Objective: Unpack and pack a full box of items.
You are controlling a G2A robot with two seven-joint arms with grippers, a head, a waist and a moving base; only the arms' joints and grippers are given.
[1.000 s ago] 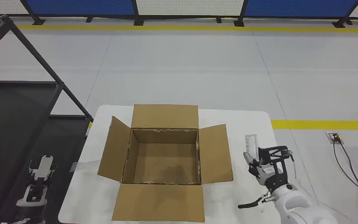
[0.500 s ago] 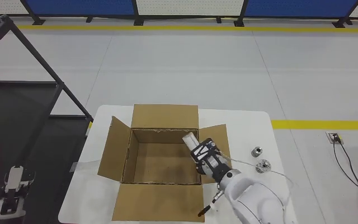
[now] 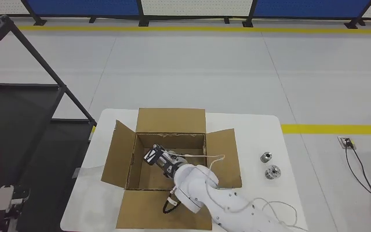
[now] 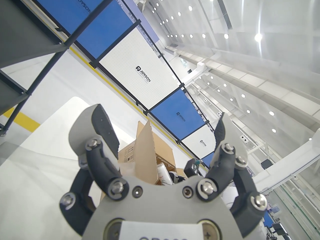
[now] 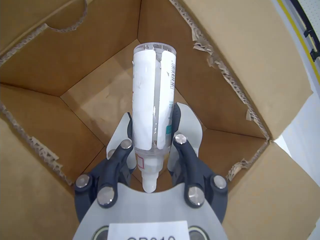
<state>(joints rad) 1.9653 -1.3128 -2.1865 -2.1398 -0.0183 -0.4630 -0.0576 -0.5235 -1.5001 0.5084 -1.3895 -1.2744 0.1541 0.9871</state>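
One bottle clamped in right gripper, now moved inside cardboard box, left gripper spread wide.

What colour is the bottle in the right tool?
The bottle is clear with a white label, best seen in the right wrist view.

Pale floor, yellow line, blue-white partition panels, black rack
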